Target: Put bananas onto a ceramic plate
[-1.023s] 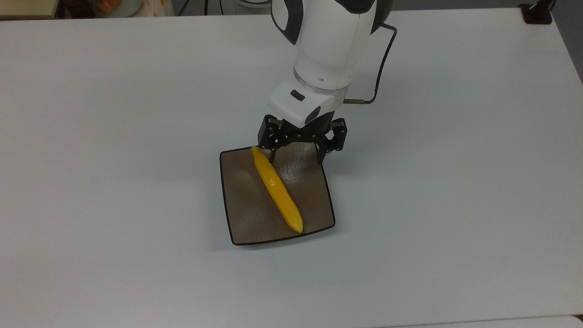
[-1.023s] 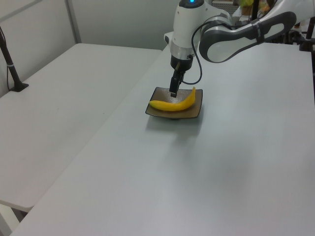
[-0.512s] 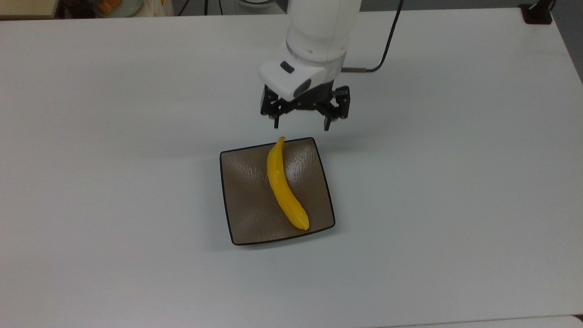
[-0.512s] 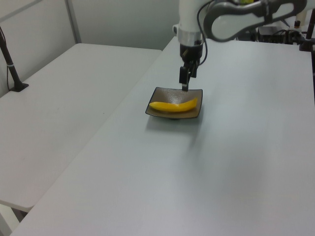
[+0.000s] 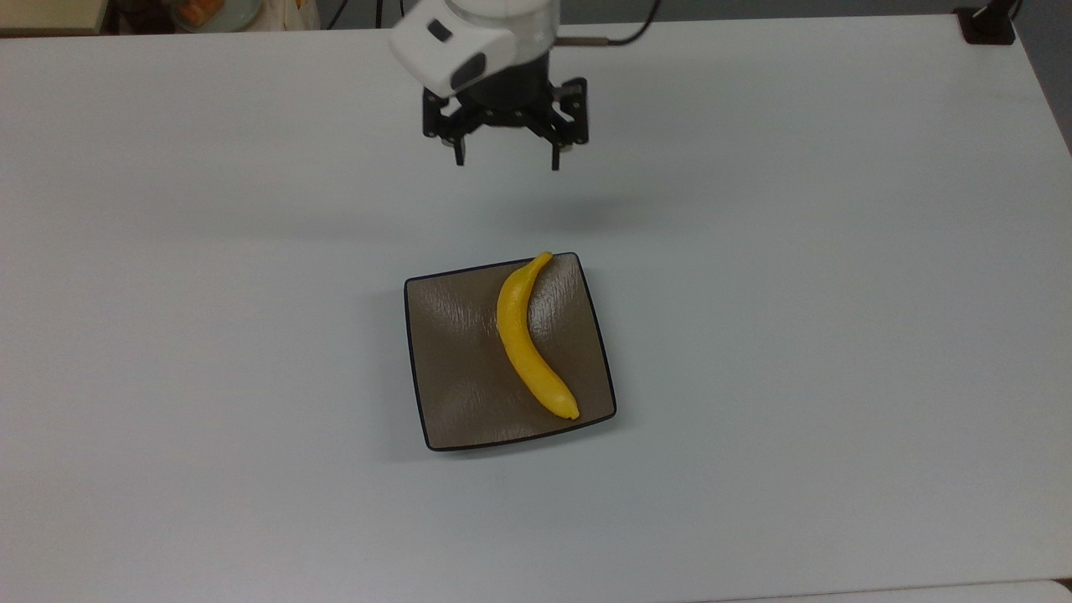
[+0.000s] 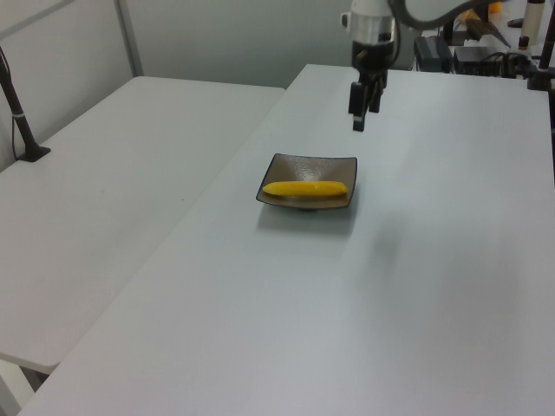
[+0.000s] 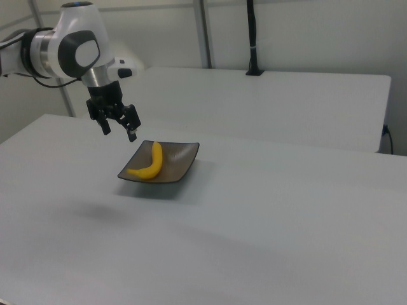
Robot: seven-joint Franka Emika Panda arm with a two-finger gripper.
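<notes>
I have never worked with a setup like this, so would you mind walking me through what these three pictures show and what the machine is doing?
The white machine is a single robot arm. The black two-fingered claw at its tip is its end effector, the part that grips things. Its fingers are spread open and hold nothing.

All three pictures show one moment from three fixed cameras placed off the arm. The top view looks down on the table. The left view and the right view look across it from opposite sides.

On the white table sits a square brown ceramic plate with a thin dark rim. A yellow banana lies on it, running from one edge toward the opposite one. In the right view you can see the end effector hanging in the air, above the table and off to one side of the plate, touching neither plate nor banana.
</notes>
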